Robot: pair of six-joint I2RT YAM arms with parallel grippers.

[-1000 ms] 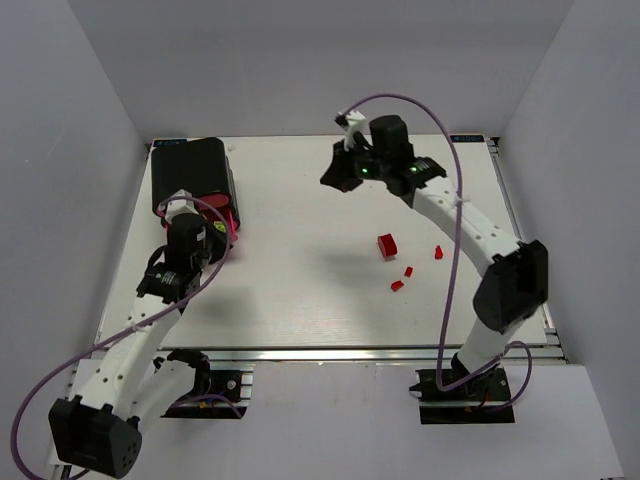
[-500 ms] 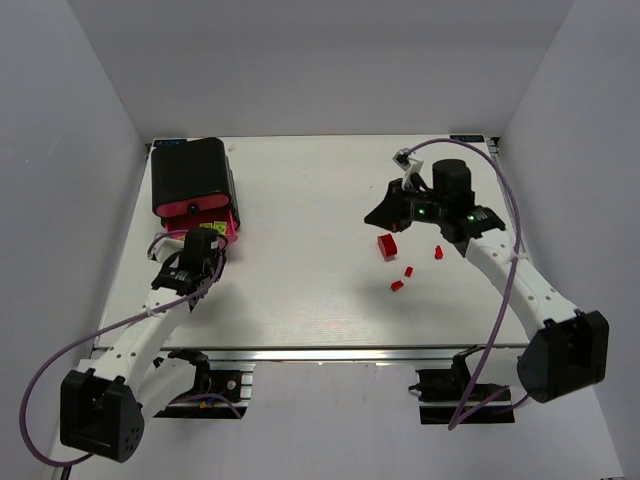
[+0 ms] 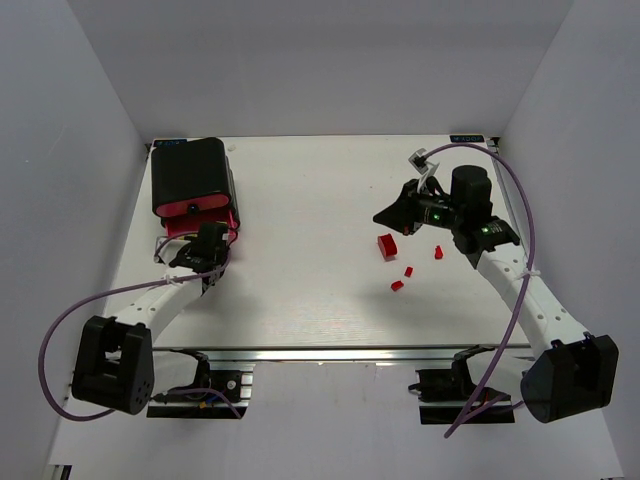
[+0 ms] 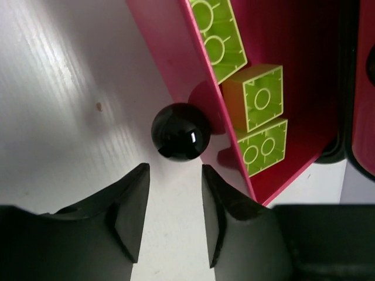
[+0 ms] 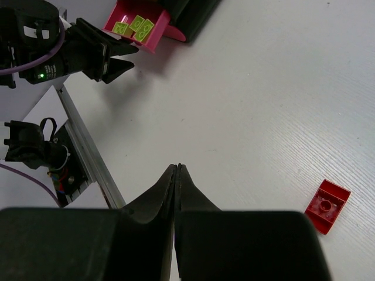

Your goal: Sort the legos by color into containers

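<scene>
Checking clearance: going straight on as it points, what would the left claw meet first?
Probably the black knob of the open pink drawer, centred just ahead of the open left claw, though the gap's depth is unclear.

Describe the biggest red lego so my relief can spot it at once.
The biggest red lego lies on the right half of the white table, just below the right end effector in the top view. It is the leftmost red piece there. The three small red legos beside it are far smaller.
</scene>
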